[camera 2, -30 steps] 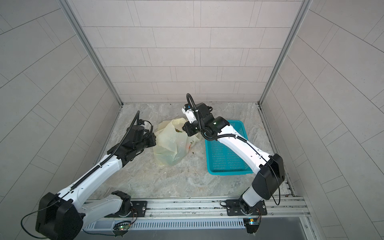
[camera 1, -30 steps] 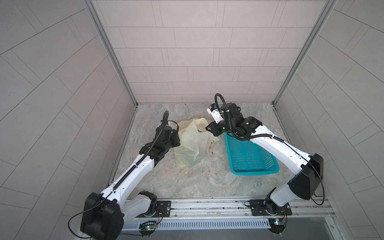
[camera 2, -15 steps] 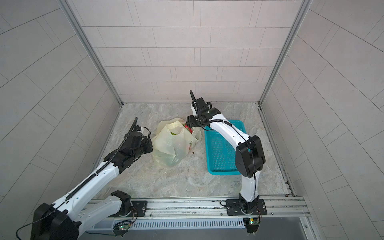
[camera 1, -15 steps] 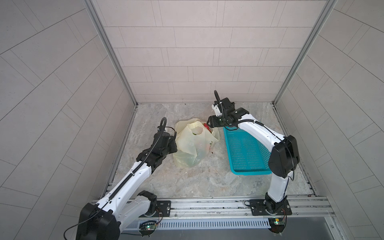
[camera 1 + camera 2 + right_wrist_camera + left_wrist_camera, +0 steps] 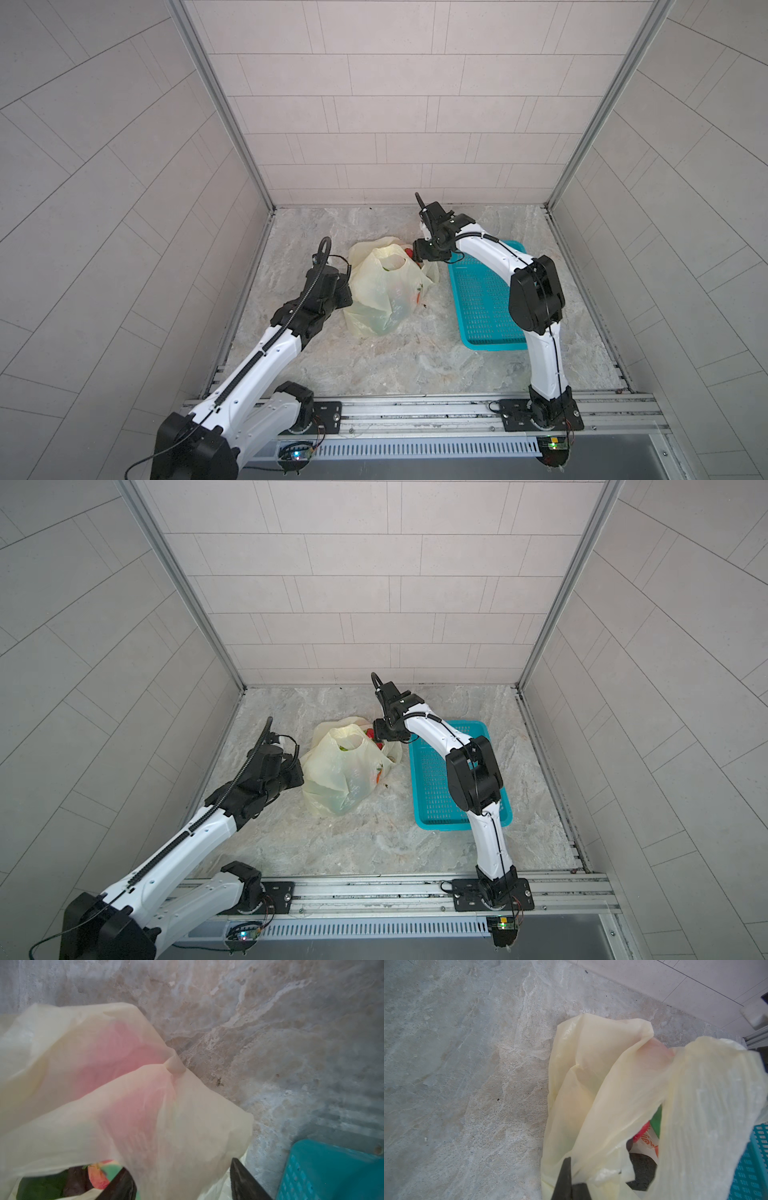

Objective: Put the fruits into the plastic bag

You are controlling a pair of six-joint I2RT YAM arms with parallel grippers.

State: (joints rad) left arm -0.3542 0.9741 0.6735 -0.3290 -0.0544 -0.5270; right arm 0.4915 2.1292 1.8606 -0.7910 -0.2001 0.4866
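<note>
Final step: left gripper (image 5: 571, 1180) clamped on bag (image 5: 384, 291); right gripper (image 5: 182, 1182) jaws apart at the bag's far right mouth, basket (image 5: 486, 299) empty; next, judged: withdraw

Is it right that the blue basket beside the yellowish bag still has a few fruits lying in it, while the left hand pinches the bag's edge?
Not quite. In both top views the teal basket holds no fruit; the fruits show only inside the plastic bag. The rest stands: in the left wrist view the left hand is shut on the bag's edge.
</note>
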